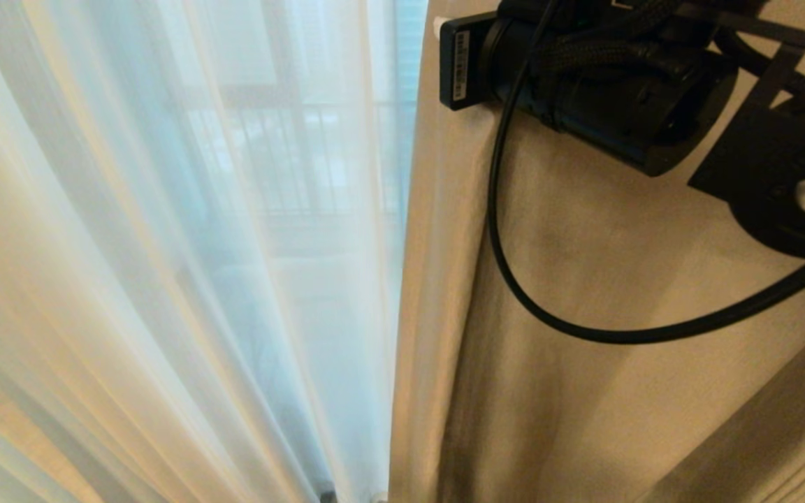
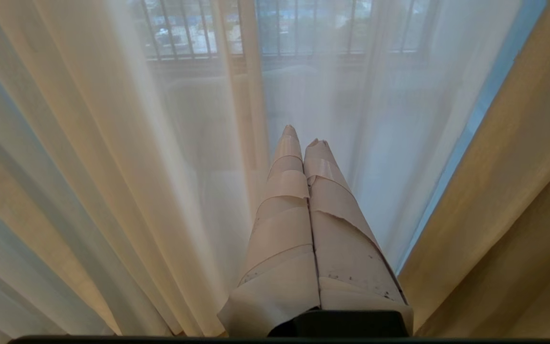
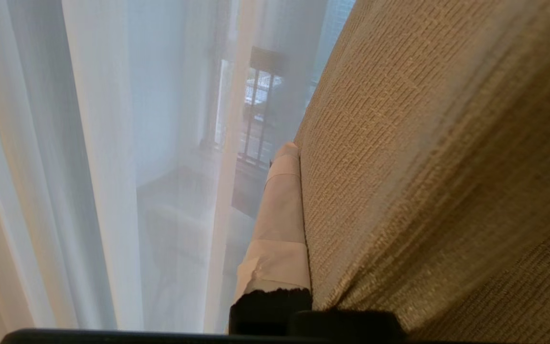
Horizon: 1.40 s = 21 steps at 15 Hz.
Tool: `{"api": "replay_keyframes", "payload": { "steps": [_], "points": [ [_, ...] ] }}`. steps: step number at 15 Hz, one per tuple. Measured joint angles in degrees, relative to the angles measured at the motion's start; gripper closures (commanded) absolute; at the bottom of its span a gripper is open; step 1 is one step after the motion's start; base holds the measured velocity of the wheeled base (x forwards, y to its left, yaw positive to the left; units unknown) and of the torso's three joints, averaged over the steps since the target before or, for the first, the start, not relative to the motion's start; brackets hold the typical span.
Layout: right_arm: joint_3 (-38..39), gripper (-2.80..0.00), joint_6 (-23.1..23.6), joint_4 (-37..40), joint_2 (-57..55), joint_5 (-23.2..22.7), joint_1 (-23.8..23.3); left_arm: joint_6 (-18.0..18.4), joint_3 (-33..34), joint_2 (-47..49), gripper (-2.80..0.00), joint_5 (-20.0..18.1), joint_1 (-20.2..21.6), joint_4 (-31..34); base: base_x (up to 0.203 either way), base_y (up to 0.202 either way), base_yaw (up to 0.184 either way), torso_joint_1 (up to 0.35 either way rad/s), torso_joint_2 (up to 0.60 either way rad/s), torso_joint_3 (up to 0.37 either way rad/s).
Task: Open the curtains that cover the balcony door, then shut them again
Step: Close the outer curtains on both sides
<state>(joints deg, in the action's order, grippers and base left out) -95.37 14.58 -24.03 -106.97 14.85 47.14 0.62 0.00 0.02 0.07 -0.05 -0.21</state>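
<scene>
The right gripper (image 3: 287, 157), fingers clenched, presses against the beige drape (image 3: 423, 167) beside the sheers (image 3: 89, 167); the left gripper (image 2: 303, 138) is clenched too, empty.

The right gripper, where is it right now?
The right gripper is pressed against the edge of the beige drape, with the white sheer on its other side.

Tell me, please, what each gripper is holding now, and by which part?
The right gripper is shut on the beige drape, near its inner edge. The left gripper is shut and holds nothing.
</scene>
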Motion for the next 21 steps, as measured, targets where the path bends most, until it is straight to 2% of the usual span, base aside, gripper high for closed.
{"api": "replay_keyframes", "payload": {
  "steps": [9, 15, 16, 21],
  "points": [
    [1.67, 0.00, 0.00, 0.99, 2.52, -0.05, -0.67, 0.00, 0.00, 0.00, 0.00, 0.00, 0.02, -0.01, 0.000, 0.000, 0.000, 0.000, 0.00, 0.000],
    [5.24, 0.00, -0.13, 1.08, 6.71, -0.11, -3.79, 0.00, 0.00, 0.00, 0.00, -0.02, 0.02, 0.00, 0.000, 0.000, 0.000, 0.000, 0.00, 0.000],
    [5.77, -2.80, -0.17, 1.01, 7.55, -0.09, -4.53, 0.00, 0.00, 0.00, 0.00, -0.02, 0.02, -0.01, 0.000, 0.000, 0.000, 0.000, 0.00, 0.000],
    [7.09, -2.80, -0.35, 0.90, 11.02, -0.13, -6.82, 0.00, 0.00, 0.00, 0.00, 0.00, 0.02, 0.02, 0.000, 0.000, 0.000, 0.000, 0.00, 0.000]
  ]
}}
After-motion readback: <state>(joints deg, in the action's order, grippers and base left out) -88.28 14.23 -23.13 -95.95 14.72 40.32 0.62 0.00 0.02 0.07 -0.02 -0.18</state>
